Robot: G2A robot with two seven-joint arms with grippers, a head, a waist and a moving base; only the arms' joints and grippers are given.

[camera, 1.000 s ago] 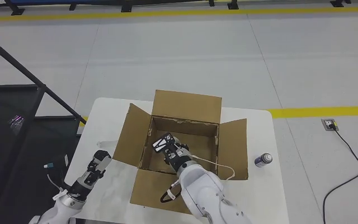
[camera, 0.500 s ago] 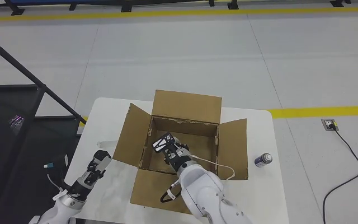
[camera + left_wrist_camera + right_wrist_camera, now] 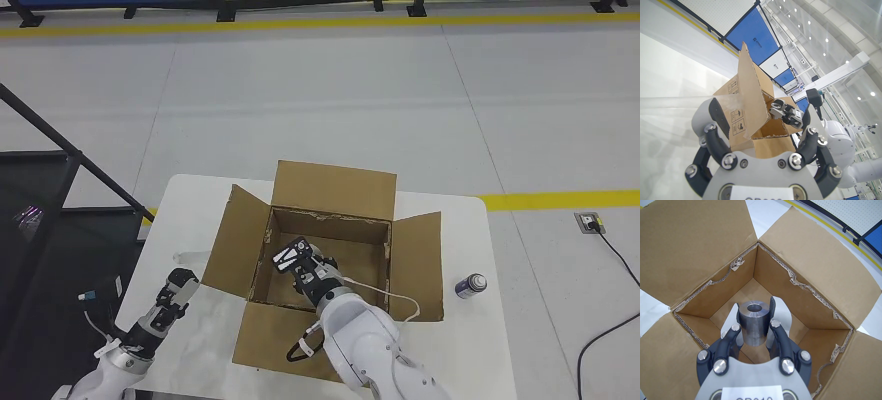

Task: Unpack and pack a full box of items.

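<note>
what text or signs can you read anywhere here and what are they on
Cardboard box side: handling pictograms (up arrows, umbrella, glass), no words.
White label behind the left gripper: cut off by the frame edge, unreadable.
White label behind the right gripper: likewise cut off.
Blue wall panels: small brand mark, not quoted.

left gripper (image 3: pixel 180 285): spread apart, empty, near table's (image 3: pixel 460 230) left edge, seemingly tilted upward | right gripper (image 3: pixel 754 310): clamped on cylinder (image 3: pixel 753 328), pointing nearly level over table's middle | right arm (image 3: pixel 350 335): bent, at front edge
</note>
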